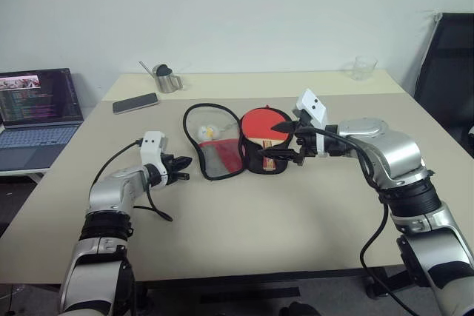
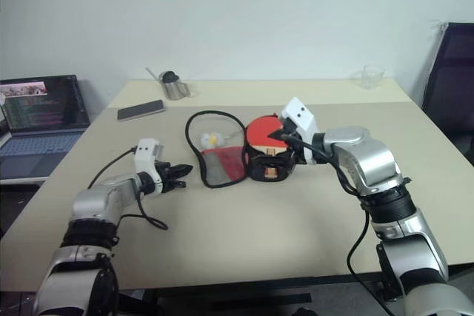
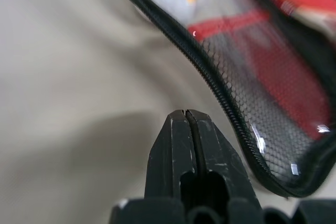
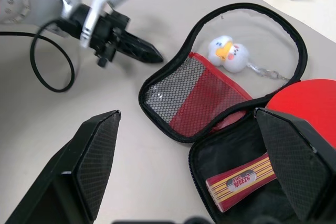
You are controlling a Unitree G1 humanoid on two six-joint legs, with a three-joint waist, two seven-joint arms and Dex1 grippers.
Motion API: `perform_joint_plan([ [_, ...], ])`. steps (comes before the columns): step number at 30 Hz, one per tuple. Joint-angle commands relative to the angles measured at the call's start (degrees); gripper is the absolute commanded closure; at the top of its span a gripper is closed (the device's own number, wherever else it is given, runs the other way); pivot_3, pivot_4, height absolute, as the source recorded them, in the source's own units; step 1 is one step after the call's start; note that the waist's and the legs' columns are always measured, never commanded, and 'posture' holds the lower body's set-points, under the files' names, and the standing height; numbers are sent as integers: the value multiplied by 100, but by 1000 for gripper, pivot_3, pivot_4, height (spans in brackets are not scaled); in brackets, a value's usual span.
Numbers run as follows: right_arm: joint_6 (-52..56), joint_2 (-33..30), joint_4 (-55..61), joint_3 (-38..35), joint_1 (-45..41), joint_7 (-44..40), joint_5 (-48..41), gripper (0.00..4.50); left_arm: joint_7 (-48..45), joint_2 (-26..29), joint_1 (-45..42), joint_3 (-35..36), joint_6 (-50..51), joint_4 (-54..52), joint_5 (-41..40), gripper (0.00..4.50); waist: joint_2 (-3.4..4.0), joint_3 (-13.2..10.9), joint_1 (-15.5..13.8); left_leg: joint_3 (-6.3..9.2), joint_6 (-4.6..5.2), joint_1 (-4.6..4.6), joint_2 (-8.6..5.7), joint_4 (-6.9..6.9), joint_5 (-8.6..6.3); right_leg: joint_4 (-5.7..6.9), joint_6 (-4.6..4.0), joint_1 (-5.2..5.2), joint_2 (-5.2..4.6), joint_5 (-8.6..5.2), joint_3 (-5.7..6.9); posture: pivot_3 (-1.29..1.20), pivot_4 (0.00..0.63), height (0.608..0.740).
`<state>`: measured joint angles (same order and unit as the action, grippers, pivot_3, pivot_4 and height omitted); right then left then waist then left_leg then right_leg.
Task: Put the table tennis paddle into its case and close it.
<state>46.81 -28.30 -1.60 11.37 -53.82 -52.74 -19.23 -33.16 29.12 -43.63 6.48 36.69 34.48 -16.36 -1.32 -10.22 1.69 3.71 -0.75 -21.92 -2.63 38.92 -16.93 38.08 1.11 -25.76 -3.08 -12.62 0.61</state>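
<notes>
The table tennis paddle (image 4: 294, 129) lies in the open case (image 4: 220, 103) on the counter (image 4: 157, 166). Its handle bears a small dark oval label with lettering, too small to make out. The laptop (image 1: 37, 112) beside the counter shows rows of coloured text on its screen, none of it legible. Nothing else carries readable writing.

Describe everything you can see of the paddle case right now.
The case lies unzipped on the table, its two halves spread flat: a black-rimmed flap with a mesh-and-red pocket, and a black-lined half holding the paddle, handle down. A white duck charm on a chain rests inside the flap. Neither gripper touches it.
</notes>
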Motion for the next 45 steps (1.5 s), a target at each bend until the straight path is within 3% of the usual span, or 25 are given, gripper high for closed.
perform_joint_plan([
  [1, -79, 6, 196, -193, -52, 44, -79, 0, 222, -233, -339, -22, -127, 4, 108, 4444, 0, 0, -1, 0, 0, 0, 0, 0, 0, 0, 0, 0, 0, 0, 0, 0, 150, 740],
  [11, -146, -73, 73, -359, -111, 316, 17, 0, 16, -1004, -480, -119, 84, -1177, -252, 4444, -2, 0, -5, 1, -2, -3, 0, 0, 1, 0, 1, 0, -2, 0, -1, 0, 150, 740],
  [20, -770, -578, -912, -893, -571, 686, 371, 0, 351, -2101, -876, -417, 228, -1875, -432, 4444, -6, -1, -37, -4, -2, -6, -5, 3, 1, -8, 7, 3, -4, 4, -4, 0, 150, 740],
  [26, -887, -794, -1064, -1087, -626, 824, 468, 0, 1335, -2455, -854, -1219, 49, -1111, 682, 4444, -7, -2, -1, -23, 0, 6, -3, -1, 0, -1, 7, 4, -1, 4, -13, 0, 150, 740],
  [31, -736, -828, -810, -1112, -434, 833, 410, 0, 1484, -2322, -896, -1365, -409, -711, 1085, 4444, -7, -2, 9, -30, 12, 10, 1, -1, -6, 4, 8, 4, 2, 5, -10, 0, 150, 740],
  [36, 99, -378, -765, -1521, -248, 1130, -87, 0, 398, -2022, -737, -1079, -526, -1669, 452, 4444, -8, -2, -14, -23, -1, 0, 0, 1, 1, -7, 9, 3, -1, 6, -13, 0, 150, 740],
  [41, 1145, 110, -1356, -2054, -229, 2196, -127, 0, -884, -1000, -261, -638, -52, -3052, -494, 4444, -5, -1, 6, -23, -3, 2, 5, -3, 2, -4, 7, 0, 0, 7, -22, 0, 150, 740],
  [43, 1438, 404, -1852, -2596, -331, 2736, -276, 0, -1665, -217, 79, -307, 323, -3676, -1073, 4444, -2, 0, 35, -25, -3, 3, 4, -2, 2, -4, 6, 0, -1, 7, -24, 0, 150, 740],
  [45, 1712, 681, -2227, -3135, -446, 3000, -577, 0, -1881, 278, 233, 19, 716, -3843, -1438, 4288, -1, -1, 25, -30, -2, 5, 6, -5, 1, -3, 5, 0, 2, 7, -28, 0, 150, 740],
])
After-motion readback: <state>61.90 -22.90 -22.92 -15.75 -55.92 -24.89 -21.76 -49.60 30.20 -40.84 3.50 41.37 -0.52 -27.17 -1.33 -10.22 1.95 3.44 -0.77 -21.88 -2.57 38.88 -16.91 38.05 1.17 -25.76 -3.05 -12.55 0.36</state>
